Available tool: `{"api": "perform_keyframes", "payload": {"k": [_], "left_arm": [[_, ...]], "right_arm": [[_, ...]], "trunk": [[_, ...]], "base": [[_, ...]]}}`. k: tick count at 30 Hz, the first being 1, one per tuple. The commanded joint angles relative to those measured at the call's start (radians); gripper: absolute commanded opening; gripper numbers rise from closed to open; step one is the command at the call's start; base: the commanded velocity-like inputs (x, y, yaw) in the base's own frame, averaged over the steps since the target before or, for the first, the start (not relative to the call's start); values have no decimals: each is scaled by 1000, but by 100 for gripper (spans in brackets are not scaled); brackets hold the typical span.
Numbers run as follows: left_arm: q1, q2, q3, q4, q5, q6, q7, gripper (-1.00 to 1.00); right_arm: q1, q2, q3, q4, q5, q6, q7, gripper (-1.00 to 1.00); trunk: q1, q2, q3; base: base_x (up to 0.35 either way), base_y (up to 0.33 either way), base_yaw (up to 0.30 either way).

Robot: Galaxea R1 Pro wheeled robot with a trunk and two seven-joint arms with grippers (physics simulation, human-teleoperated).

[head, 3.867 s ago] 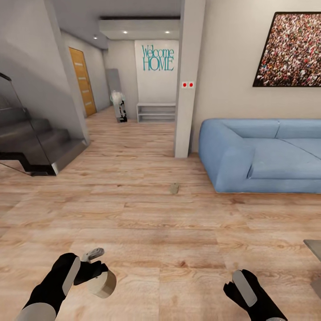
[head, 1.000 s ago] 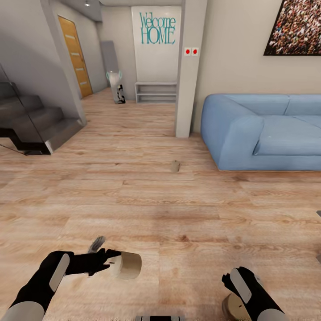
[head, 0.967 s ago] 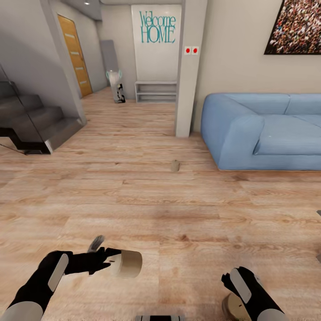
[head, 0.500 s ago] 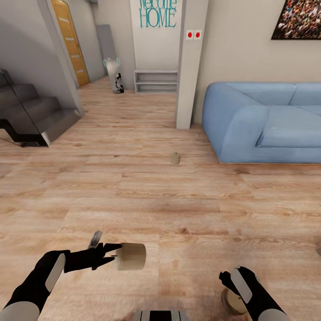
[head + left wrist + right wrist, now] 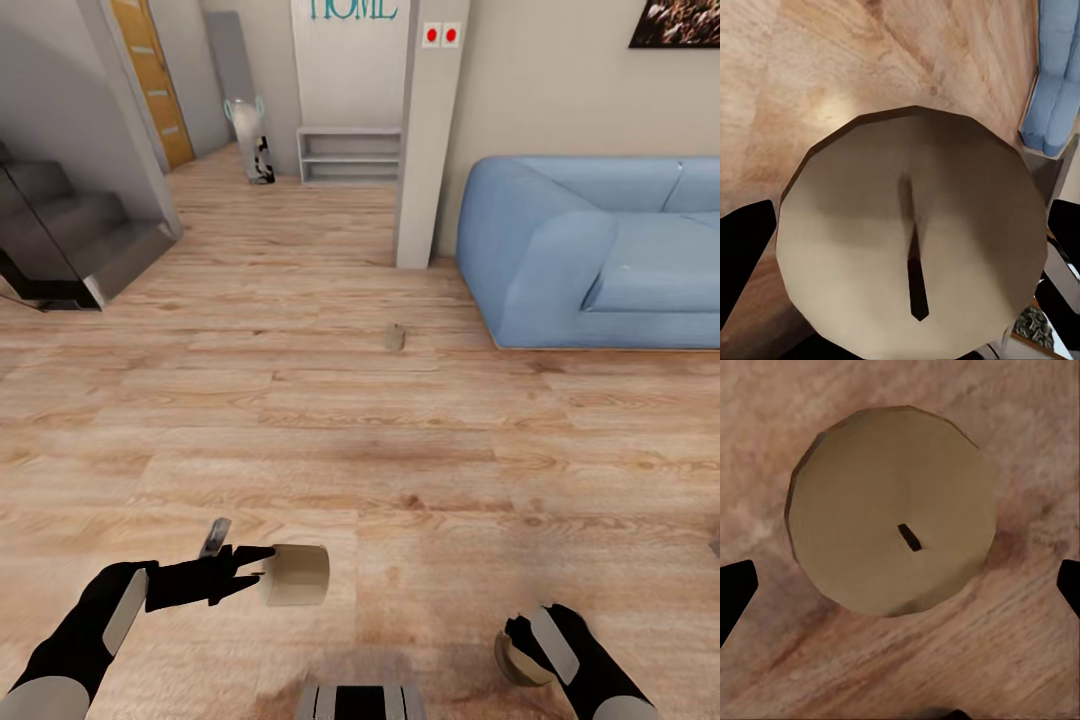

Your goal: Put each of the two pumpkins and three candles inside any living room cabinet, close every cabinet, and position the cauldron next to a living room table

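Observation:
My left gripper [image 5: 262, 572] is shut on a beige candle [image 5: 296, 575], held sideways a little above the wood floor; in the left wrist view the candle's round top [image 5: 911, 240] sits between the black fingers [image 5: 742, 259]. A second candle [image 5: 512, 662] stands on the floor under my right gripper [image 5: 522, 648]. In the right wrist view its flat top with a dark wick [image 5: 894, 510] lies between the two fingertips [image 5: 735, 589], which stand wide apart and do not touch it. A third candle [image 5: 395, 337] stands on the floor farther ahead, near the sofa.
A blue sofa [image 5: 600, 260] fills the right side, with a grey pillar [image 5: 425, 140] beside it. Dark stairs [image 5: 70, 250] rise at the left. A low open shelf [image 5: 350, 155] and an orange door [image 5: 150, 80] are down the hallway. Open floor lies ahead.
The head view has tilted down, so the room has shifted up in the picture. My left gripper still holds its candle sideways. The right gripper covers more of the floor candle.

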Motion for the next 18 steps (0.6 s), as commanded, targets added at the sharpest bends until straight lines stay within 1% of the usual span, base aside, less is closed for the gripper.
{"api": "perform_keyframes", "payload": {"k": [1,3,6,18], "left_arm": [[0,0,0,0,2,1,0,-100],[0,0,-1,0,2,1,0,-100],[0,-1,-1,0,2,1,0,-100],[0,-1,-1,0,2,1,-1,-100]], "right_arm": [[0,-2,0,3,0,-3,0,100],[0,-7,-2,11,-1,-26,0,100],[0,-11,-2,14,-1,-36,0,100],[0,-13,-2,16,1,-43,0,100]], "trunk": [[0,0,-4],[1,-1,-12],[3,-1,-23],[3,-1,-23]], "base": [[0,0,0],[0,0,0],[0,0,0],[0,0,0]]}}
